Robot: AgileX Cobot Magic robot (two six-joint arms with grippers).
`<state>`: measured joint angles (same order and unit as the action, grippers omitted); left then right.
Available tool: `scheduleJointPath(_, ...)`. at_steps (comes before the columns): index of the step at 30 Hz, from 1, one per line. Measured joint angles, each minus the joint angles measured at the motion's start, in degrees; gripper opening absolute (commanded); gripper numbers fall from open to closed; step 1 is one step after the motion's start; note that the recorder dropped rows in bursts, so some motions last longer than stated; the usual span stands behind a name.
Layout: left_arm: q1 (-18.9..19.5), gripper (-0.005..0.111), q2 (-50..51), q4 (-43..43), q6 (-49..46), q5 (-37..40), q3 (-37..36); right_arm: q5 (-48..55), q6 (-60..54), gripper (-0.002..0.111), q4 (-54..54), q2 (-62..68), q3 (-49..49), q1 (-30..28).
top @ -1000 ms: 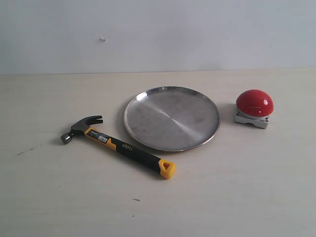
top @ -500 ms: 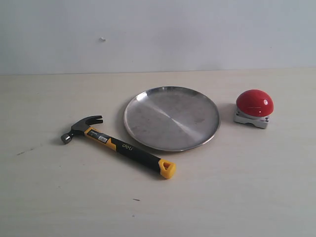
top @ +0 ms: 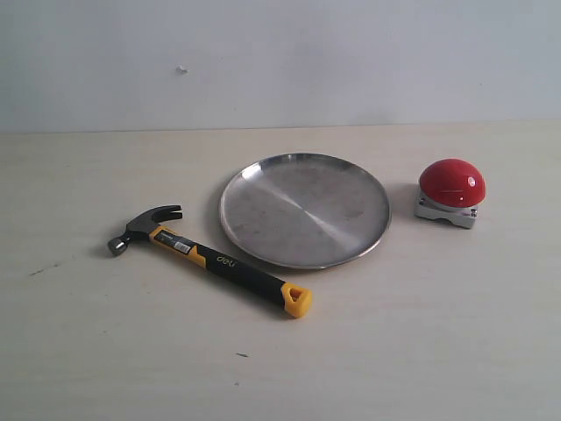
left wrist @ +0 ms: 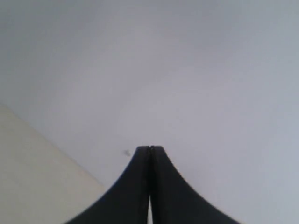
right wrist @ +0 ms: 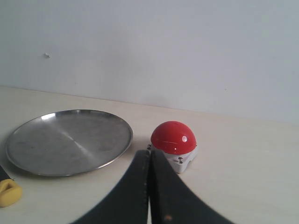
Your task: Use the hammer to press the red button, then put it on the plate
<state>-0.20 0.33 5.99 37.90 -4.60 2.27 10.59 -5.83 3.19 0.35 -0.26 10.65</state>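
Hammer [top: 210, 259] pickup: starting condition, from the fingers outward.

Left gripper [left wrist: 149, 148]: fingers [left wrist: 138, 186] pressed together, nothing between them. Faces the wall [left wrist: 187, 70] and a strip of table [left wrist: 28, 177]. Shows no hammer in its own camera.

Right gripper [right wrist: 149, 151]: fingers [right wrist: 135, 186] pressed together, likewise empty. Faces the red button [right wrist: 174, 137] almost straight ahead, with the plate [right wrist: 70, 140] beside it. Catches only the yellow handle end at the edge of its view.

Neither gripper in the exterior view; gap to the hammer: cannot tell.

Position of hammer: flat on the table, untouched, on the left arm's side of the exterior view.

Long axis: diagonal. Head at the far left end, claw toward the wall. Handle slanting toward the near edge and the middle, yellow end near the plate's near rim, apparently apart from it.

Between hammer and red button: the plate. Red button well apart from the hammer, on the right arm's side.

Judgement: left arm nearer, so likely the one to reach. Open the fingers before descending. Turn the wrist to close across the black grip, square to the diagonal. Keep clear of the plate rim.
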Motion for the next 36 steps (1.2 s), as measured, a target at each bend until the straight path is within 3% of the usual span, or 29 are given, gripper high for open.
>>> scheduleJointPath(6,0.00,0.000,6.42,-4.70,1.72,5.27,16.54,0.00,0.00,0.000,0.00,0.00,0.00,0.00)
scheduleJointPath(14,0.00,0.000,28.50,-3.42,-11.35,23.76,38.79,0.00,0.00,0.000,0.00,0.00,0.00,0.00)
scheduleJointPath(18,0.00,0.000,39.91,7.74,-26.91,36.42,48.69,0.00,0.00,0.000,0.00,0.00,0.00,0.00)
scheduleJointPath(22,-1.08,0.000,50.03,24.92,-41.99,46.17,53.51,0.00,0.00,0.000,0.00,0.00,0.00,0.00)
scheduleJointPath(25,-5.97,0.000,56.10,26.84,-44.53,48.91,53.91,0.00,0.00,0.000,0.00,0.00,0.00,0.00)
scheduleJointPath(29,-16.82,0.000,63.59,18.66,-38.44,47.39,54.04,0.00,0.00,0.000,0.00,0.00,0.00,0.00)
scheduleJointPath(33,-27.60,0.000,70.07,5.48,-25.56,43.17,54.34,0.00,0.00,0.000,0.00,0.00,0.00,0.00)
scheduleJointPath(35,-33.07,0.000,74.92,-6.88,-12.03,42.18,55.72,0.00,0.00,0.000,0.00,0.00,0.00,0.00)
scheduleJointPath(36,-34.02,0.000,76.30,-10.05,-8.29,42.18,56.02,0.00,0.00,0.000,0.00,0.00,0.00,0.00)
